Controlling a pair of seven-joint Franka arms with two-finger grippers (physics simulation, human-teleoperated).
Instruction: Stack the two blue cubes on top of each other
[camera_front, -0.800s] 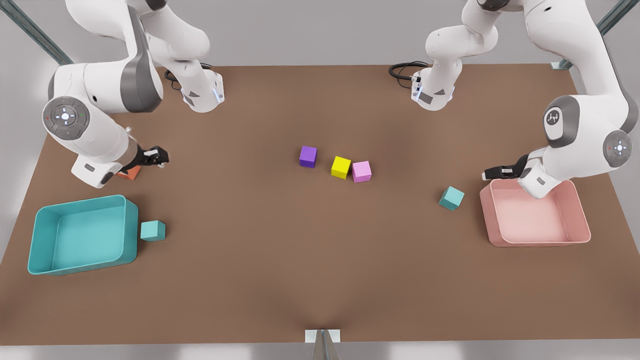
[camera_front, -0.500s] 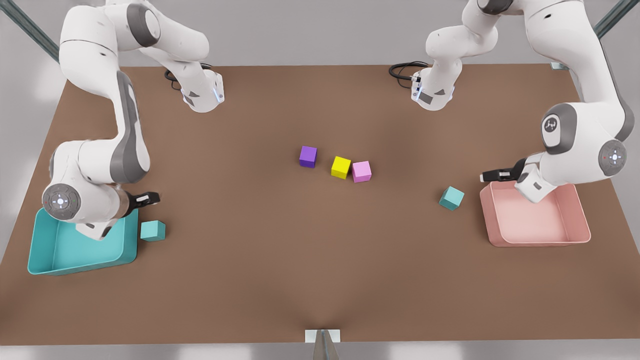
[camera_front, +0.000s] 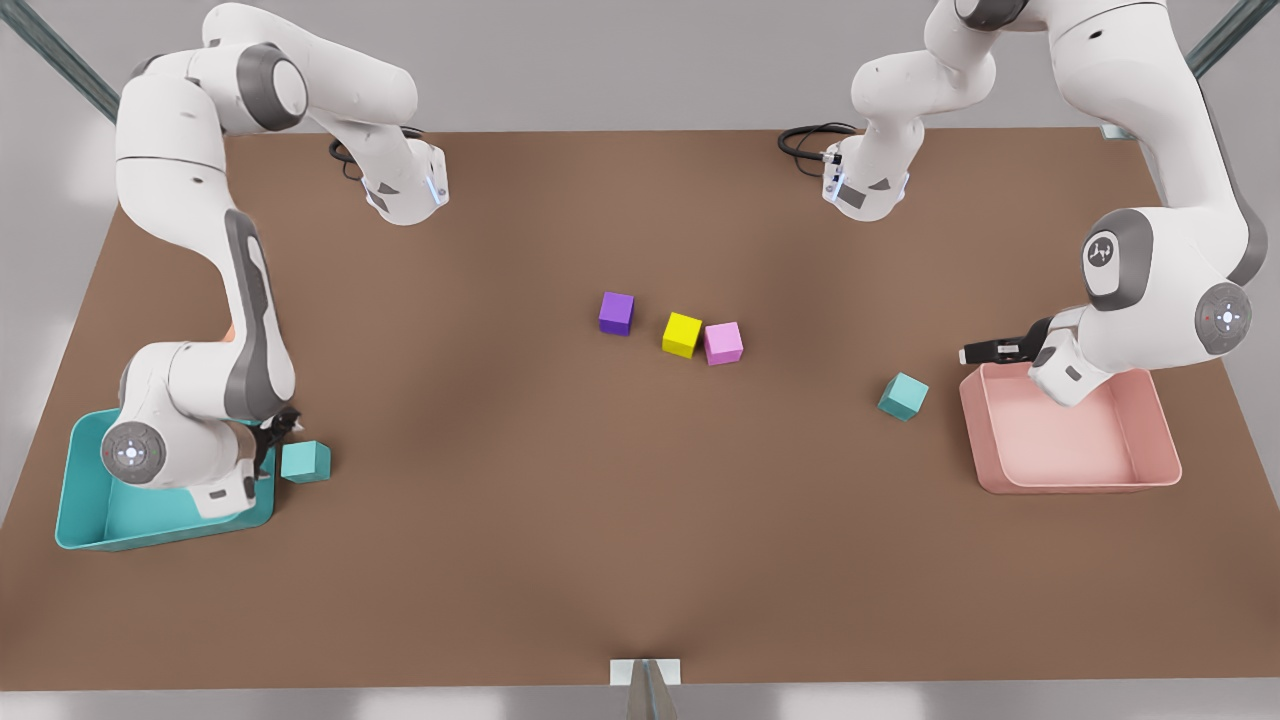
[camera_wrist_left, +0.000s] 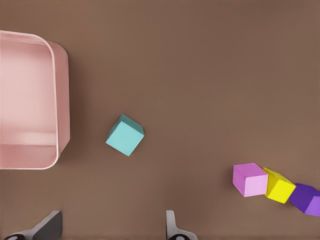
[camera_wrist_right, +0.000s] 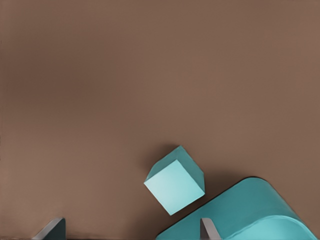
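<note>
One blue cube (camera_front: 305, 461) lies on the table right beside the teal bin (camera_front: 90, 530) at the front view's left. My right gripper (camera_front: 283, 428) hangs open just behind and above it; in the right wrist view the cube (camera_wrist_right: 175, 186) sits ahead of the open gripper (camera_wrist_right: 130, 229). The other blue cube (camera_front: 903, 396) lies at the front view's right, a little way from the pink bin (camera_front: 1080, 485). My left gripper (camera_front: 970, 353) is open at the pink bin's far corner, with that cube (camera_wrist_left: 125, 135) lying ahead of the gripper (camera_wrist_left: 110, 229).
A purple cube (camera_front: 617, 312), a yellow cube (camera_front: 682, 334) and a pink cube (camera_front: 723, 343) form a row at mid-table. The right arm's wrist hangs over the teal bin, the left arm's over the pink bin. Both arm bases stand at the table's far edge.
The right arm has swung toward the table's front edge, ending over the teal bin with its gripper by the blue cube. The left arm has barely shifted. No cube has moved.
</note>
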